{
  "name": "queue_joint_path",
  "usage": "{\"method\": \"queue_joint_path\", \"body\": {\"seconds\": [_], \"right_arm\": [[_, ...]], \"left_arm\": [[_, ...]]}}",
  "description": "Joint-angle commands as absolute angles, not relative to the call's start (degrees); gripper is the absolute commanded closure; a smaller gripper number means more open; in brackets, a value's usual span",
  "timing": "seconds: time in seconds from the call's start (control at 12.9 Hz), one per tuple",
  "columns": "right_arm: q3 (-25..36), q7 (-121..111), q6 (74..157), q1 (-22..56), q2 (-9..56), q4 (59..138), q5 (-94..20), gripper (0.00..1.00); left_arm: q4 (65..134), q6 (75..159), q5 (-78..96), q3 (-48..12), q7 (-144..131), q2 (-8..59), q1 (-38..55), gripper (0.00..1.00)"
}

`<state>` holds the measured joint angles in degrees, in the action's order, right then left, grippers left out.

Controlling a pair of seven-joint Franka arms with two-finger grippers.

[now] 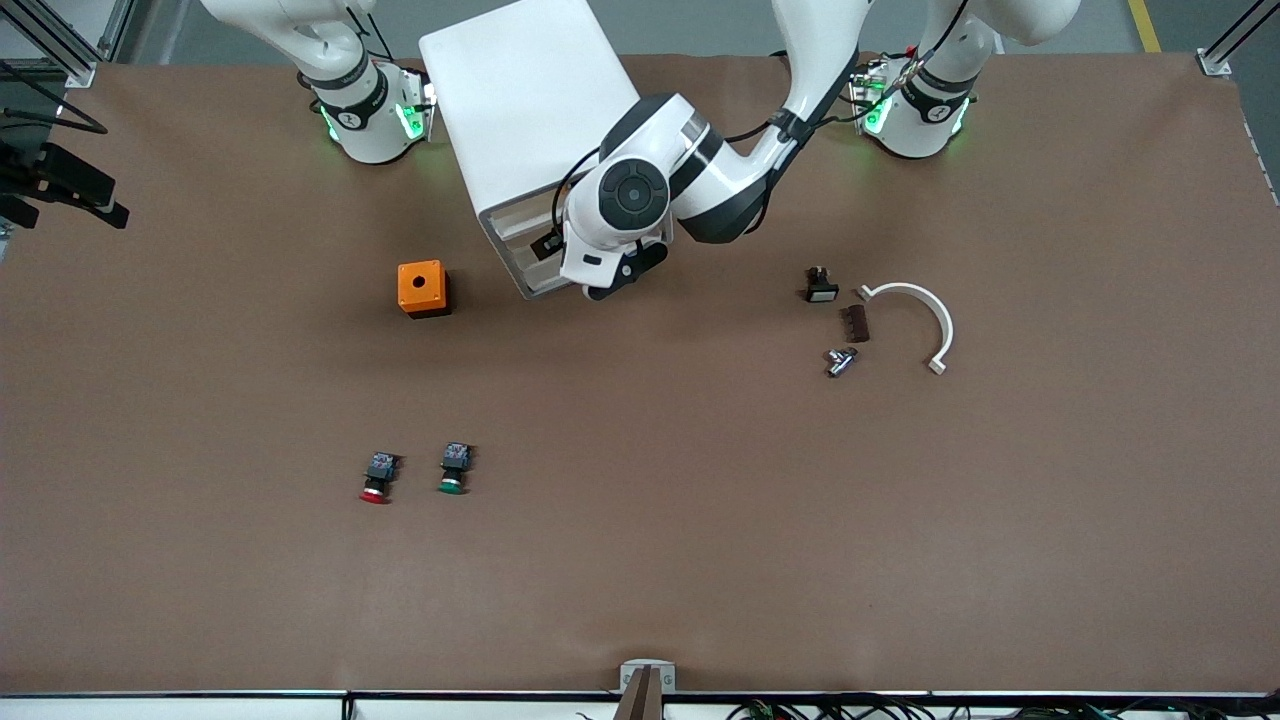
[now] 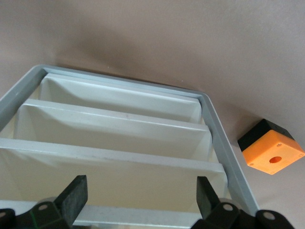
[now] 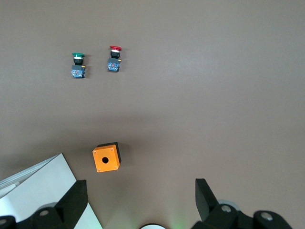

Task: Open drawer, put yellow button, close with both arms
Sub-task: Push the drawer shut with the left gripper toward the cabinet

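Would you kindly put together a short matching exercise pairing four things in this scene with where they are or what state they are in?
Things:
1. left gripper
2. orange box
3. green-capped button
4. right gripper

Places or states:
A. beside the red-capped button, nearer the front camera than the box
B. open, at the front of the white cabinet
C. on the table beside the cabinet, toward the right arm's end
D. open, high up at the edge of the table, away from the cabinet, waiting

Pairs: 1-B, 2-C, 3-A, 4-D
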<state>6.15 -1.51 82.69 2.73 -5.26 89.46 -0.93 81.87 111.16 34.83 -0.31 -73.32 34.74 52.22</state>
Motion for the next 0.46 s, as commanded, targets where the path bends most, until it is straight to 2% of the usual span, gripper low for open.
{"method": "queue_joint_path", "body": {"seconds": [0.0,0.39], "right_arm": [[1.76,-1.93,83.85,-2.10,-7.12,91.58,0.00,0.00],[0.79,-2.02,83.85,-3.60,-7.12,91.67,0.00,0.00]], "left_arm": [[83.40,111.88,40.33,-0.26,-74.36,34.28,53.35,0.00],[83.58,111.88,39.73,0.09,-73.92,34.01,52.91,0.00]]}}
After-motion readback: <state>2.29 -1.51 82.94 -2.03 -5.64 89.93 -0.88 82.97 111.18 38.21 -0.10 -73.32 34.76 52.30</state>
